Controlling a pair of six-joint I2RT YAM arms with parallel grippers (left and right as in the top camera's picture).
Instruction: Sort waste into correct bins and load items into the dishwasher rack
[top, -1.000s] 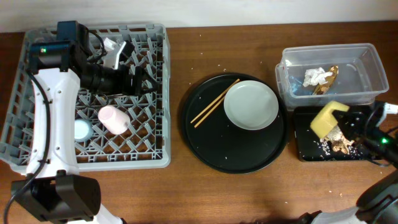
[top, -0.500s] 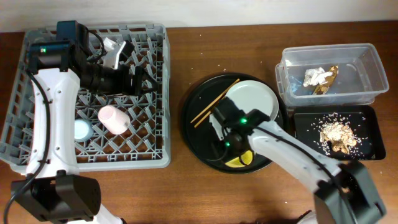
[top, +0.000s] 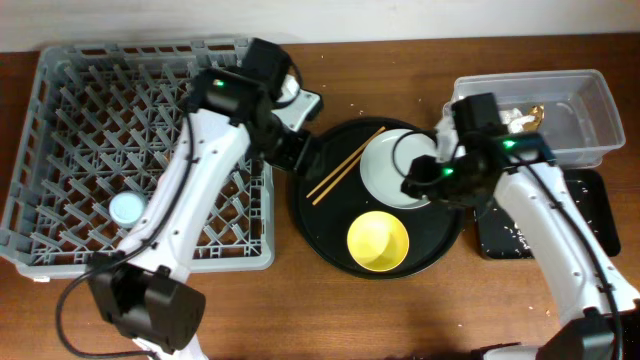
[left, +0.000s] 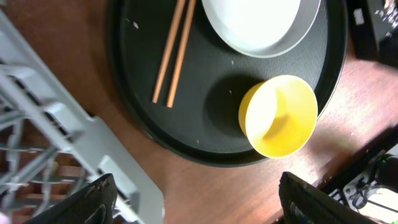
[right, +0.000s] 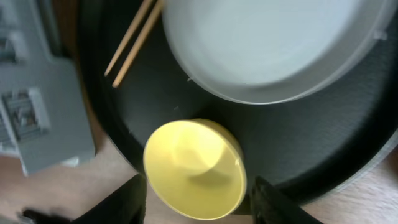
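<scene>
The yellow bowl (top: 378, 240) sits upright at the front of a round black tray (top: 330, 235). The pale grey plate (top: 398, 172) and wooden chopsticks (top: 345, 165) lie behind it. My right gripper (top: 415, 178) hovers open over the plate. In the right wrist view the bowl (right: 196, 168) shows below, between the spread jaws of the right gripper (right: 199, 208). My left gripper (top: 297, 148) hangs open and empty by the right edge of the grey dishwasher rack (top: 60, 120). A blue cup (top: 125, 208) stands in the rack. The white tissue (top: 512, 121) and golden scrap (top: 537, 113) lie in the clear tub (top: 590, 120).
The shallow black tray (top: 493, 232) lies in front of the tub, mostly covered by my right arm. In the left wrist view the bowl (left: 280, 115), the plate (left: 261, 25) and the chopsticks (left: 171, 53) lie ahead, with the rack's corner (left: 68, 124) at the left.
The yellow bowl now rests free on the round tray and my right gripper has opened and moved over the plate. My left arm has swung from over the rack to its right edge.
</scene>
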